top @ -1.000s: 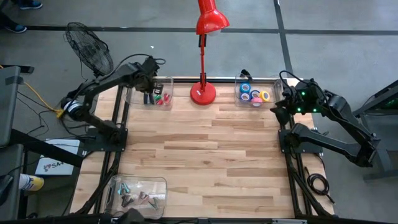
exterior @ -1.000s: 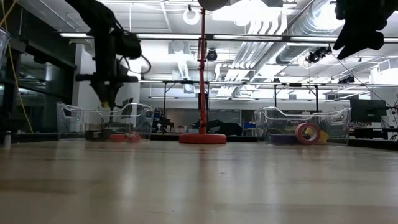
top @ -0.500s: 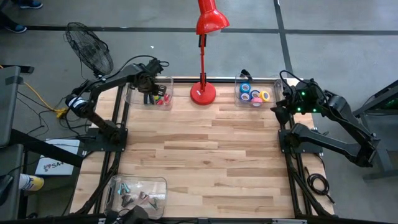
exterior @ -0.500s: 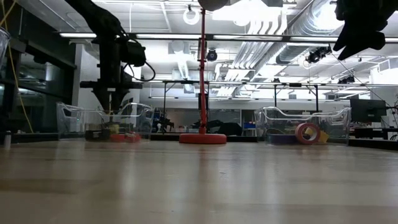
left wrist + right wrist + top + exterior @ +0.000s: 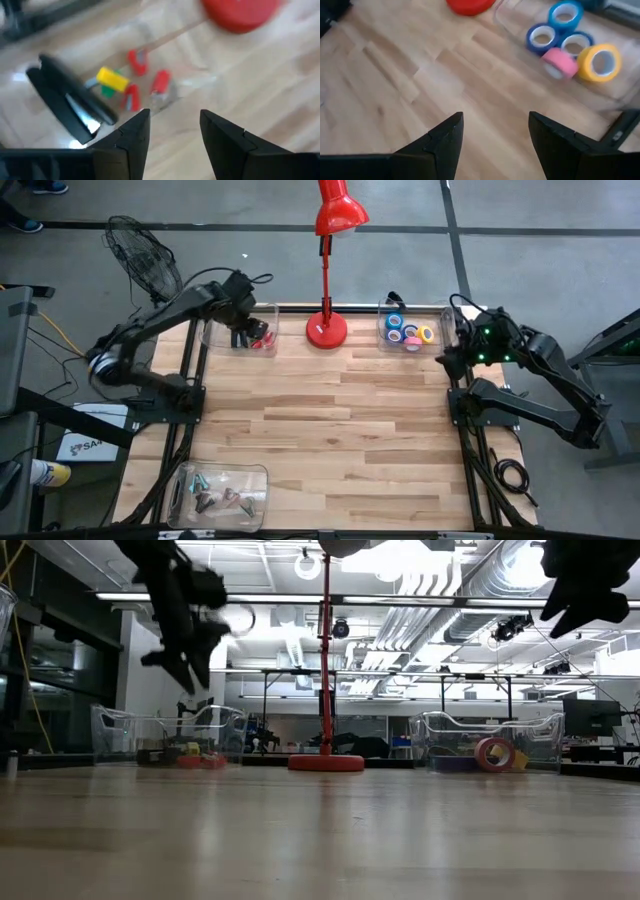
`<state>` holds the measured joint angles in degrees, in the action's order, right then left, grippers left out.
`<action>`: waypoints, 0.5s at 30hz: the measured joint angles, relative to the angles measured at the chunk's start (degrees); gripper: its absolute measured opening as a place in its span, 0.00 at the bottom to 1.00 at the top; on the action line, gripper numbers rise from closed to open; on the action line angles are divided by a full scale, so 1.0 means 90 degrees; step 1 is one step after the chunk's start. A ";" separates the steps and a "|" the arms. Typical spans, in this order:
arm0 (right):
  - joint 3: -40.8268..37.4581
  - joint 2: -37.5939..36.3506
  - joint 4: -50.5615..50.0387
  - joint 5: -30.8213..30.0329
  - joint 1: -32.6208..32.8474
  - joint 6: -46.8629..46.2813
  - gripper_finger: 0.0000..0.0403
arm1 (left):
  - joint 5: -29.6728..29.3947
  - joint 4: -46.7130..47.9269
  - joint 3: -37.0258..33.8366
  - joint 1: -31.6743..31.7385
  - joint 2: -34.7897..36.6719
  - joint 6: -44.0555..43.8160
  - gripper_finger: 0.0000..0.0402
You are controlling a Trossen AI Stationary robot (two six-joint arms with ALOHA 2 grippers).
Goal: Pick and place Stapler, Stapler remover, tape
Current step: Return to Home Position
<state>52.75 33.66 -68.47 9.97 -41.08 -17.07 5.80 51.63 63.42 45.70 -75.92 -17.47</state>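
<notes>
Left claw (image 5: 172, 117) of mine hangs open and empty above the far-left bin (image 5: 212, 340) with the stapler (image 5: 70, 105). My right claw (image 5: 495, 120), open and empty too, is near the tape (image 5: 555, 37).

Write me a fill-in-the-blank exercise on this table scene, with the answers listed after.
1. In the high view, the tape rolls lie in a clear bin to the ____ of the red lamp base.
2. The left claw and the right claw are both ____, holding nothing.
3. The stapler in the left wrist view is coloured ____.

Answers: right; open; black.
</notes>
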 joint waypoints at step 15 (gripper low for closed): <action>-0.2010 -0.2976 0.3297 0.1717 0.0000 -0.1109 0.54 | -0.0693 -0.3906 -0.2845 -0.3630 0.4034 -0.1117 0.42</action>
<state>34.66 6.88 -38.80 25.42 -41.08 -27.06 -0.44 16.47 37.81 13.03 -39.62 -27.53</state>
